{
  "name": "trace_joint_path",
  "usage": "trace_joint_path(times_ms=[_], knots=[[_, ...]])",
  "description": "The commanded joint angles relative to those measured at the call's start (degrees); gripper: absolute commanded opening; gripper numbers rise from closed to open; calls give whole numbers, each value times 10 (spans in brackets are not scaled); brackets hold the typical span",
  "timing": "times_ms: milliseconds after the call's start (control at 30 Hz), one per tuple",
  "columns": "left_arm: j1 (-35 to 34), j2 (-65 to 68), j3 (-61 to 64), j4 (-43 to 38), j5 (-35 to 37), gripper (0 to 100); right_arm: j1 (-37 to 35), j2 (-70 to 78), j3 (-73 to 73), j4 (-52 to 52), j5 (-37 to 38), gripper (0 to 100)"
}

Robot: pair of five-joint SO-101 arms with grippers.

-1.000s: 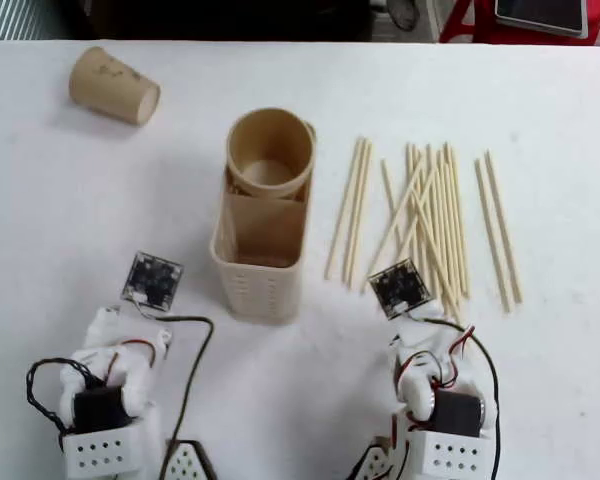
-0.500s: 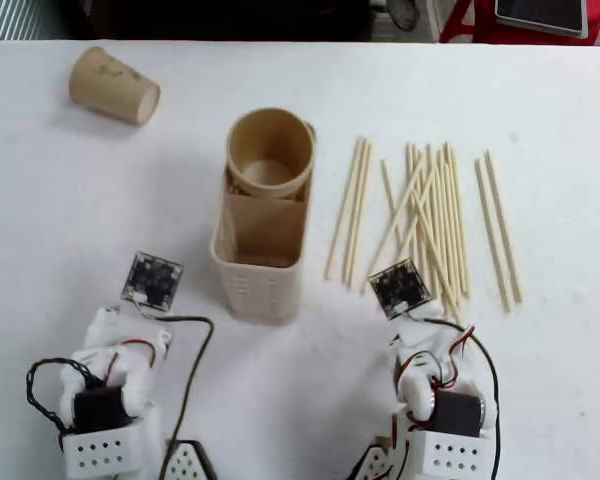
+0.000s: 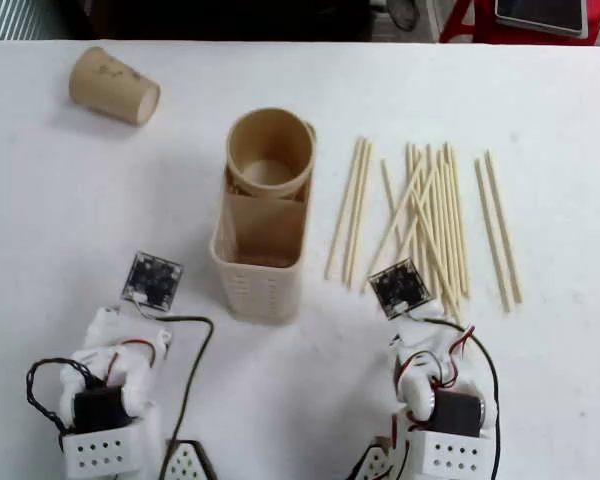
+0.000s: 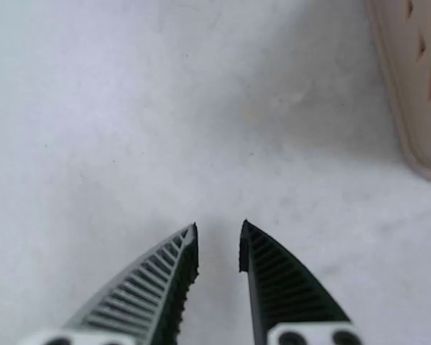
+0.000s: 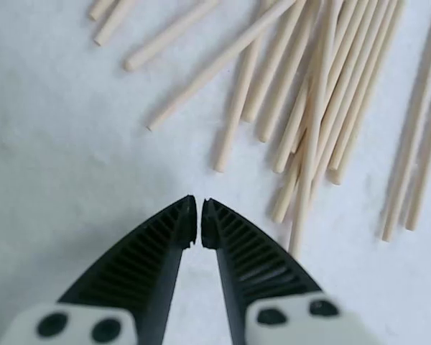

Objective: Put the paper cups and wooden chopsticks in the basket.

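Note:
A tall beige basket (image 3: 263,262) stands mid-table with one paper cup (image 3: 270,155) upright in its far end. A second paper cup (image 3: 113,85) lies on its side at the far left. Several wooden chopsticks (image 3: 427,220) are spread loosely on the table to the right of the basket. My left gripper (image 4: 218,241) hovers over bare table with a narrow gap between its fingers and nothing in it; the basket's wall (image 4: 416,86) is beside it. My right gripper (image 5: 199,212) is shut and empty, just short of the near ends of the chopsticks (image 5: 309,93).
Both arms sit at the table's near edge, the left arm (image 3: 110,390) below the basket's left side and the right arm (image 3: 435,395) below the chopsticks. The white table (image 3: 100,210) is bare between the lying cup and the left arm.

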Motion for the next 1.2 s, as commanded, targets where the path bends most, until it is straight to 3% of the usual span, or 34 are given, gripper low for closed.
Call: trace_joint_path(times_ms=[0,1167], knots=[[-3,-7,0,-2,0,119,0,-3,4,-13,5,28],[0,-7,0,1,0,117,-4,-3,4,5,4,25]])
